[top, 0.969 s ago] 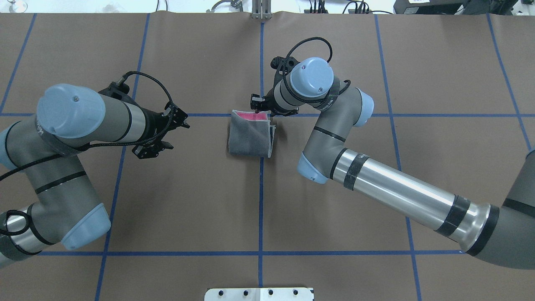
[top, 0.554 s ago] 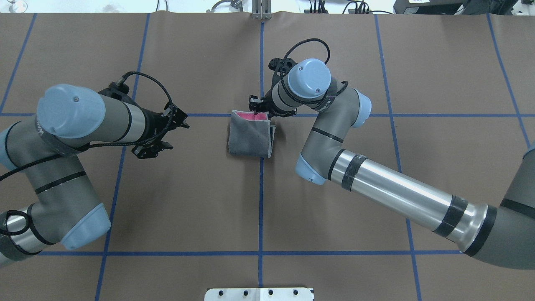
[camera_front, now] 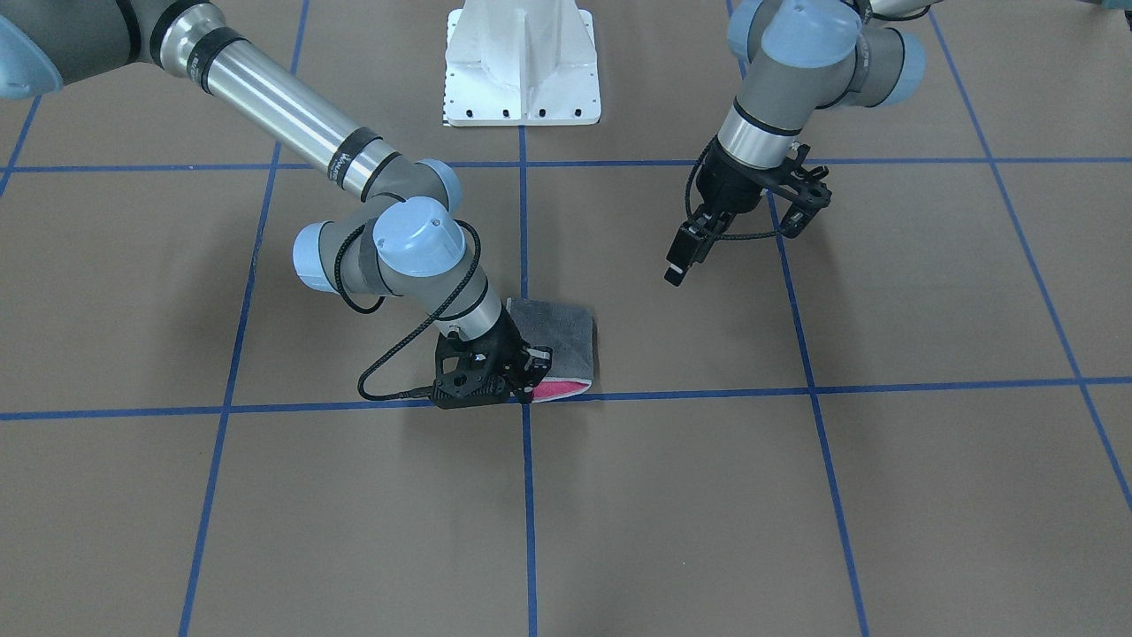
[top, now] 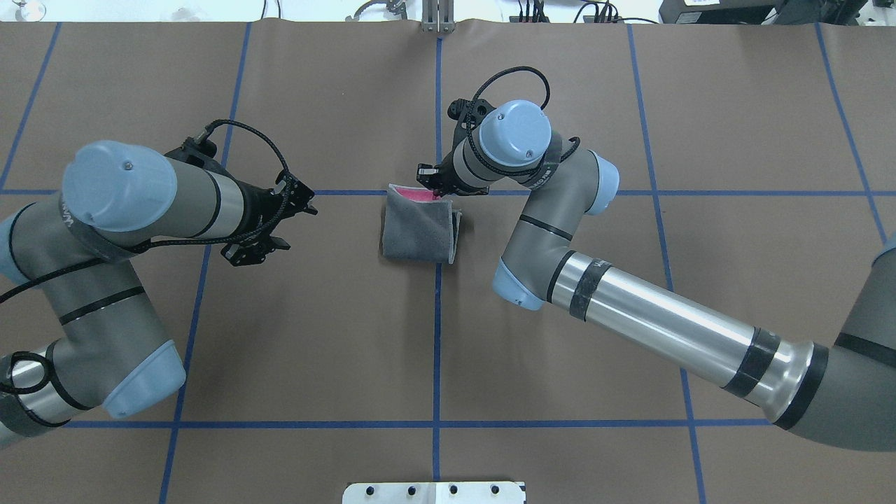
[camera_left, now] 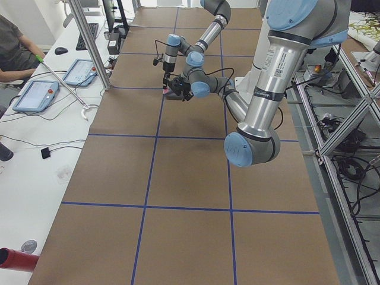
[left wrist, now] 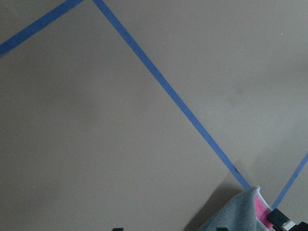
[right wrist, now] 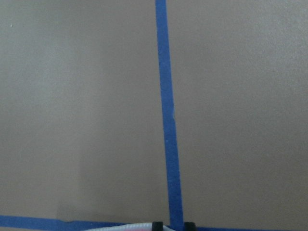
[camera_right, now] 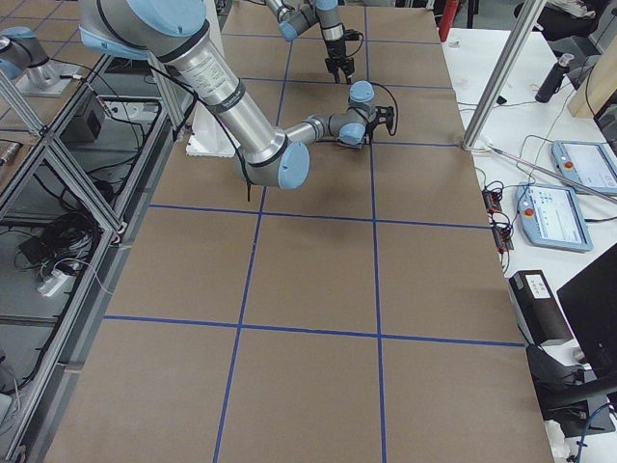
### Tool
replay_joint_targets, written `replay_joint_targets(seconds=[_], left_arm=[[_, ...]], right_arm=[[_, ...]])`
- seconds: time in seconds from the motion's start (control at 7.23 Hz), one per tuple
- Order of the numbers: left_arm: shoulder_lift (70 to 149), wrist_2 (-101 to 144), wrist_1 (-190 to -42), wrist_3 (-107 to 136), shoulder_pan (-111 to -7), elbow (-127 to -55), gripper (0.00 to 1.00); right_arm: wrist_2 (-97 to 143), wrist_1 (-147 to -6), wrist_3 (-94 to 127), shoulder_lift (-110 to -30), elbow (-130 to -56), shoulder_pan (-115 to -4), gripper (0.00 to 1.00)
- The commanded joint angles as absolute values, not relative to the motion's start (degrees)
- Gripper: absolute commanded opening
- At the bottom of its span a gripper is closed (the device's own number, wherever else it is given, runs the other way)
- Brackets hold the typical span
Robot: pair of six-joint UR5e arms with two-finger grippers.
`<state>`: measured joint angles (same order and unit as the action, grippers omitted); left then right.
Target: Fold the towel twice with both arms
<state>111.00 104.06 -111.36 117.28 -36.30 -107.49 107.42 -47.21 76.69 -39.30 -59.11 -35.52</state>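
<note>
Right gripper (top: 432,186) is down at the 12 o'clock edge of the towel (top: 418,231), near its 1 o'clock corner. The jaws are nearly together and clamped on the top layer there. In the wrist view we only get the two fingertips (right wrist: 157,225) at the bottom of the frame, close together, with a sliver of pale edging next to them.

Left gripper (top: 297,225) has its jaws apart and nothing between them. It hangs above the surface (top: 315,336) at the towel's 9 o'clock, well apart from it. Its wrist camera catches only the towel corner at 5 o'clock in the frame, grey with a pink strip.

In the overhead view the towel lies folded with the grey face up. A thin band of pink shows along the 12 o'clock edge where the right gripper has the layer raised. Stacked layer edges show on the 3 o'clock side.

The towel sits right at the crossing of two blue tape lines (top: 437,336). Its 3 o'clock edge is on the centre line and its 12 o'clock edge is on the cross line.

The right arm (top: 658,318) comes in from 4 o'clock and the left arm (top: 119,210) from 8 o'clock. The white base plate (top: 434,492) is at 6 o'clock, well apart from the towel.
</note>
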Motion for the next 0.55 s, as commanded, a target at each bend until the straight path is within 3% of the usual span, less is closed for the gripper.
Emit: replay_joint_targets(seconds=[0.0, 0.42], left_arm=[[111.0, 104.1, -111.4, 117.2, -36.3, -107.5, 0.71], [110.9, 104.1, -111.4, 117.5, -36.3, -107.7, 0.71]], right_arm=[[107.5, -47.5, 77.1, -40.1, -61.2, -35.7, 0.0], [107.5, -51.3, 79.2, -43.0, -68.4, -35.6, 0.0]])
